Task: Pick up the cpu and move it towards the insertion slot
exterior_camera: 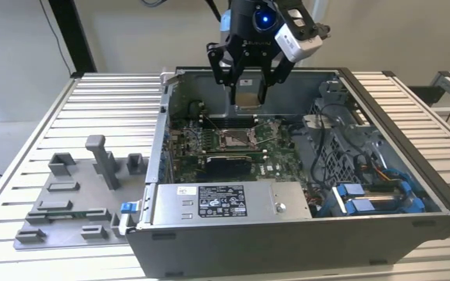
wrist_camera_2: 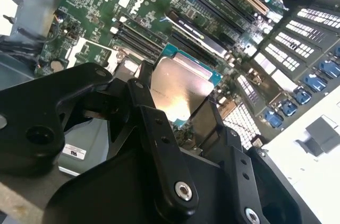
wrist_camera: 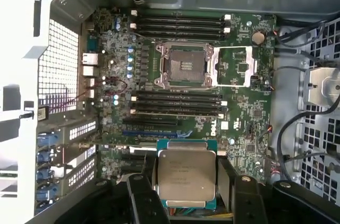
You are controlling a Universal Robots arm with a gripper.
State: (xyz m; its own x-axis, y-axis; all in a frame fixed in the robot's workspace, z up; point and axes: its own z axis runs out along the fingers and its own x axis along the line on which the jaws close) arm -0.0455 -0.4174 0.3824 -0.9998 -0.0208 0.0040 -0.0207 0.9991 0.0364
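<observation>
My gripper [exterior_camera: 247, 96] hangs over the open computer case, shut on the cpu [exterior_camera: 247, 98]. The cpu is a flat square chip with a silvery metal top and a teal rim, seen between the black fingers in both wrist views [wrist_camera: 184, 175] [wrist_camera_2: 178, 90]. The insertion slot [wrist_camera: 184, 65] is a metal-framed socket with a brownish centre in the middle of the green motherboard [wrist_camera: 249, 112], its load plate flipped open beside it. In the exterior view the slot [exterior_camera: 233, 137] lies below the held cpu, with a gap between them.
The case walls [exterior_camera: 397, 111] ring the motherboard. Cables and a drive cage [exterior_camera: 342, 129] sit at the exterior view's right, a power supply [exterior_camera: 221, 202] at the front. A grey tray [exterior_camera: 77, 199] with upright blocks lies outside the case at the exterior view's left.
</observation>
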